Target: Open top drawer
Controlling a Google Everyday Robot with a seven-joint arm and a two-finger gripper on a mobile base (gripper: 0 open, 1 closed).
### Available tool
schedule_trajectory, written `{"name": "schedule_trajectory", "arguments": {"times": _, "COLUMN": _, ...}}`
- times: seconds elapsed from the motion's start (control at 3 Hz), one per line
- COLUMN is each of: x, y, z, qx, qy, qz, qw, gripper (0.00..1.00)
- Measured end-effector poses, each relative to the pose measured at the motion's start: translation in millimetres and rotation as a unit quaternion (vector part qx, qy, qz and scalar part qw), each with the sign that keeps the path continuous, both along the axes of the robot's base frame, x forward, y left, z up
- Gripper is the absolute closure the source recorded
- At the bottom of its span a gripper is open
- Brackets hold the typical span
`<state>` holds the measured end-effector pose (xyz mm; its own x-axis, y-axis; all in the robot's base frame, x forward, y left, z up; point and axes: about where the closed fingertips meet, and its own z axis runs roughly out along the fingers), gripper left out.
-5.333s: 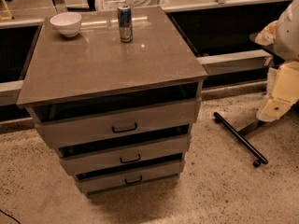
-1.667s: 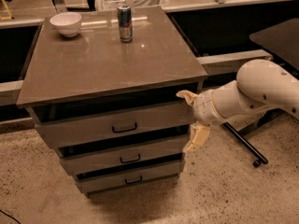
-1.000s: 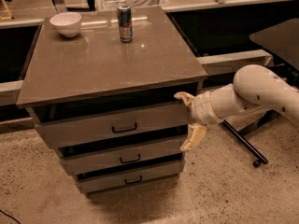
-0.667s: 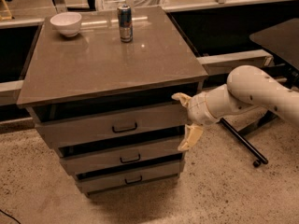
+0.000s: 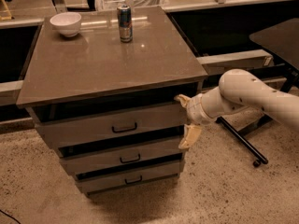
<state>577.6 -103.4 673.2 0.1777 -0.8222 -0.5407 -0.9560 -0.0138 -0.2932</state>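
Note:
The top drawer (image 5: 93, 127) is the widest grey-brown front of three, just under the cabinet top, with a small black loop handle (image 5: 124, 127) at mid-front. It looks shut or nearly so. My gripper (image 5: 185, 122) comes in from the right on a white arm (image 5: 252, 94). It is open, with one finger at the drawer's upper right corner and the other hanging lower, by the gap above the second drawer. It is well to the right of the handle and holds nothing.
Two lower drawers (image 5: 121, 157) with like handles sit beneath. On the cabinet top (image 5: 93, 64) stand a white bowl (image 5: 66, 23) and a drink can (image 5: 124, 23). A black wheeled stand leg (image 5: 243, 143) lies on the floor at the right.
The arm came in from the far right and has been creeping left, bringing the open gripper to the right end of the top drawer front. The drawers have not moved.

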Motion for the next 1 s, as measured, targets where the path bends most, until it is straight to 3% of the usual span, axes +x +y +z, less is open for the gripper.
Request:
{"name": "schedule_trajectory", "arguments": {"times": 0.67, "x": 30, "y": -13, "z": -6, "qx": -0.028, "qy": -0.019, "qz": -0.015, "qw": 0.9993, "gripper": 0.0}}
{"name": "schedule_trajectory", "arguments": {"times": 1.0, "x": 46, "y": -11, "z": -13, "qx": -0.041, "qy": -0.008, "qz": -0.009, "qw": 0.9991, "gripper": 0.0}}
